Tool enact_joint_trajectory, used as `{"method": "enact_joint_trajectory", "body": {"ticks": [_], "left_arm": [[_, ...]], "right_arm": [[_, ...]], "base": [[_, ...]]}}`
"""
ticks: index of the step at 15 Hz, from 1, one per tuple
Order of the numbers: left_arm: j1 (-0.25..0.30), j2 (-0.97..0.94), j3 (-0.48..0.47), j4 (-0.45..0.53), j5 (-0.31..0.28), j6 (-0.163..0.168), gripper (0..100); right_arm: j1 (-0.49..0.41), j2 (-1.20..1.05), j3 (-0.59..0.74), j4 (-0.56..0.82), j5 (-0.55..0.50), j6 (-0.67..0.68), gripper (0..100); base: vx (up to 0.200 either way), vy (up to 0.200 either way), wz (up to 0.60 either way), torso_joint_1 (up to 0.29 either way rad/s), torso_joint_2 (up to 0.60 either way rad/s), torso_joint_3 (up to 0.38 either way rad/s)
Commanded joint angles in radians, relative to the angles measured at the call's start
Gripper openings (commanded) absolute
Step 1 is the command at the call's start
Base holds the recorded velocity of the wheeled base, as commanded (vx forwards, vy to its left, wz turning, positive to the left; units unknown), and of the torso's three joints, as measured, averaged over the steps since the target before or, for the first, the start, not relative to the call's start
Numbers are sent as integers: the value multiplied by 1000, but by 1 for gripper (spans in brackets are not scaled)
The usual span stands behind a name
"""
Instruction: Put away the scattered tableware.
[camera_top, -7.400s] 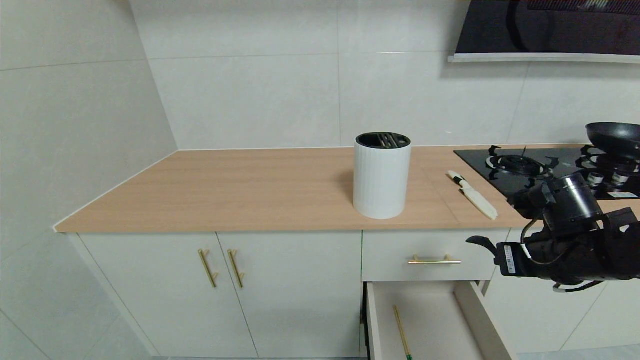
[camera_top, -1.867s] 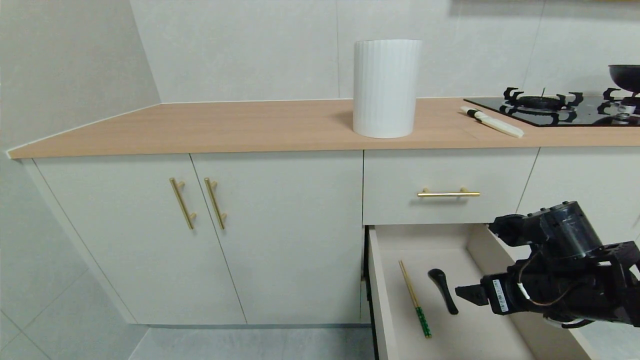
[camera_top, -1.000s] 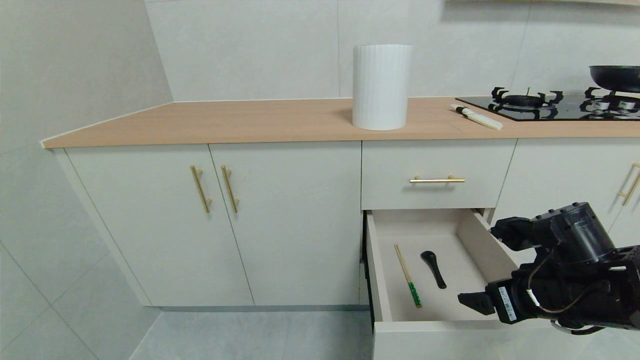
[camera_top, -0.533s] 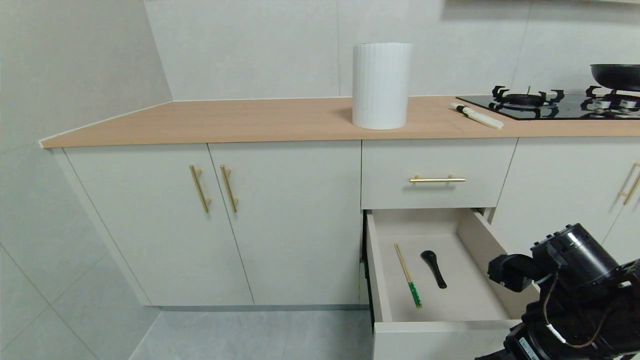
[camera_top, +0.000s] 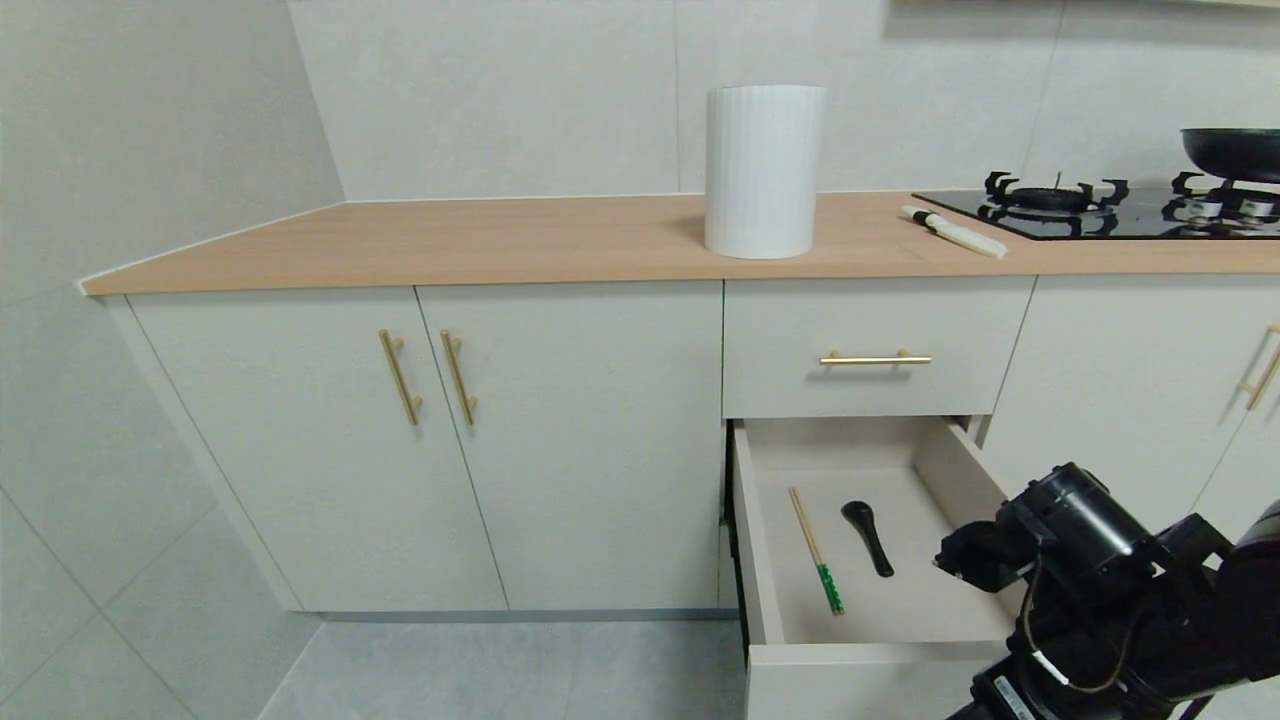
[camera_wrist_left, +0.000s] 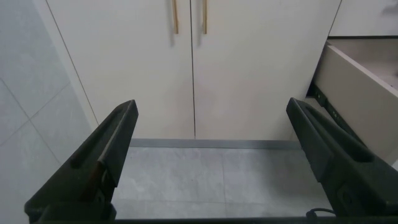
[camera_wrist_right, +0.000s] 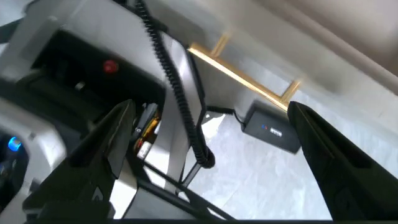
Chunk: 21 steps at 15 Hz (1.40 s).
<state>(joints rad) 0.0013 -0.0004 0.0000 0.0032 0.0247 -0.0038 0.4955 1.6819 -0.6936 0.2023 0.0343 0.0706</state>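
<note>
Tiled kitchen, white cabinets under a wooden worktop. The right claw gapes wide and empty, low by the near right corner of the open drawer. The left claw is also spread and empty, over the floor. In the drawer, far and left of the right claw, chopsticks lie near-to-far, green ends near. The black spoon lies just right of them, bowl far. A knife lies on the worktop, right of the white holder

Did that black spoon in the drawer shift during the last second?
No. The black spoon lies at the same spot beside the chopsticks in the open drawer.
</note>
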Motion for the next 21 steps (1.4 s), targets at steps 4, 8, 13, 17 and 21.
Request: {"method": "enact_joint_trajectory", "body": {"ticks": [4, 8, 13, 17, 21], "left_arm": [[0, 0, 0, 0, 0, -1, 100], [0, 0, 0, 0, 0, -1, 100], [0, 0, 0, 0, 0, -1, 100], [0, 0, 0, 0, 0, -1, 100], [0, 0, 0, 0, 0, -1, 100]], "right_arm": [[-6, 90, -56, -1, -86, 87, 100], [-23, 133, -86, -6, -172, 106, 100], [-106, 274, -147, -152, -278, 144, 100], [-173, 389, -334, -166, -280, 130, 100], [-175, 486, -507, -167, -280, 120, 100]], "base": [[0, 0, 0, 0, 0, 0], [0, 0, 0, 0, 0, 0], [0, 0, 0, 0, 0, 0], [0, 0, 0, 0, 0, 0], [0, 0, 0, 0, 0, 0]]}}
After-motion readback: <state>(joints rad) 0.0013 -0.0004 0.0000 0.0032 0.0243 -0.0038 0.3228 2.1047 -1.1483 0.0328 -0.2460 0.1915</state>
